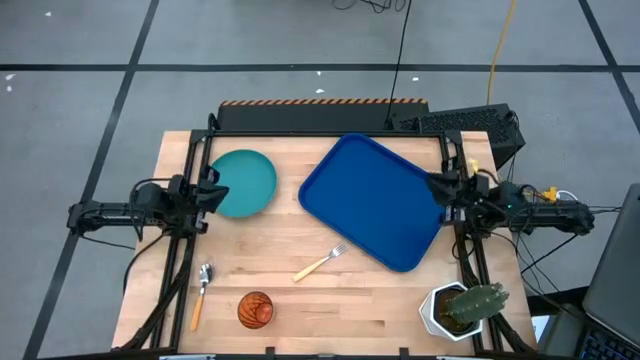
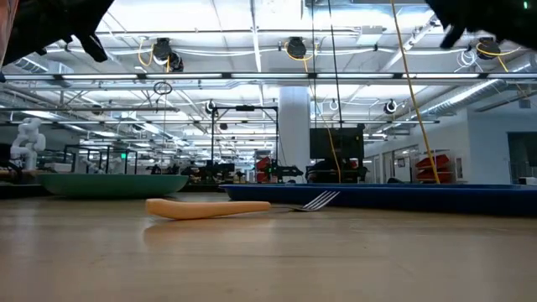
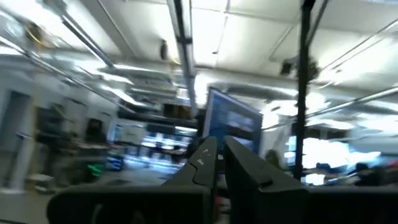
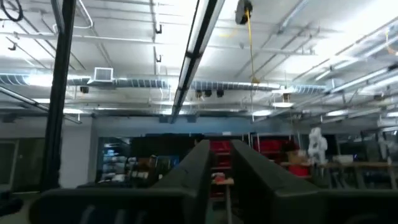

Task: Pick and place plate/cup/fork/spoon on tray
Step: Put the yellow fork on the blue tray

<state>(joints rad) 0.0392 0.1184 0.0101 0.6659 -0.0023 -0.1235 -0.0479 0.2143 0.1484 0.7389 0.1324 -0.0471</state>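
The teal plate point(image 1: 248, 182) lies flat at the table's far left, and the blue tray point(image 1: 375, 200) lies askew at the far right. The orange-handled fork point(image 1: 320, 263) lies on the wood near the tray's front corner; it also shows in the low view point(image 2: 243, 206). The spoon point(image 1: 201, 290) and the amber cup point(image 1: 255, 310) rest near the front edge, the cup upright. My left gripper point(image 1: 218, 190) hangs shut above the plate's left edge. My right gripper point(image 1: 436, 190) hangs slightly open above the tray's right edge. Both wrist views look up into the room.
A white pot with a cactus point(image 1: 465, 308) stands at the front right corner. Black frame rails point(image 1: 190, 150) run along the table's left, right and far sides. Bare wood point(image 1: 340, 310) lies between the cup and the pot.
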